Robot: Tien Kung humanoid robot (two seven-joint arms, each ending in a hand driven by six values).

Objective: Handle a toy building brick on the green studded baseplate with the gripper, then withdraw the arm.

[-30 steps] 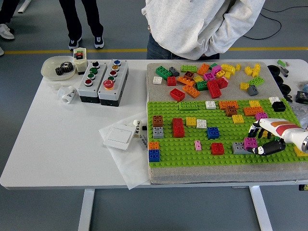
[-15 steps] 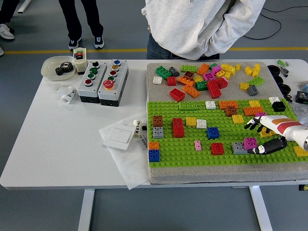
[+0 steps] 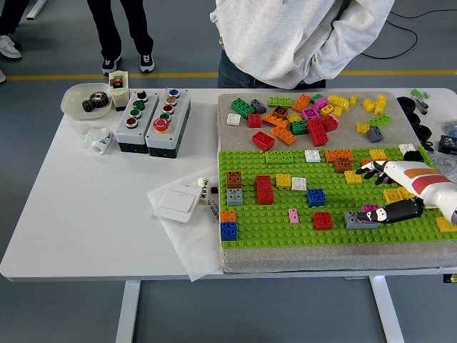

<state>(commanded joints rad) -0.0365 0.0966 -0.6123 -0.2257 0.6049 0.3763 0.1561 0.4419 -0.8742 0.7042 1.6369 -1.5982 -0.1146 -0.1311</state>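
The right hand (image 3: pixel 385 193) is reaching in from the right edge over the green baseplate (image 3: pixel 285 232). Its upper fingers (image 3: pixel 373 168) are extended and its thumb is lying low beside the magenta brick (image 3: pixel 370 209), which is sitting on the baseplate against a grey brick (image 3: pixel 355 219). The hand is bracketing the magenta brick loosely; whether it is actually pinching the brick cannot be determined. The step in hand appears to be the grasp or release at that brick. The next move is likely calling for a clean lift clear of the neighbouring studs, then retraction to the right.

Counted items: one baseplate, two button boxes (image 3: pixel 153 119), one bowl (image 3: pixel 86 100), and more than one person (image 3: pixel 300 36) standing at the far side. The left arm is not showing.
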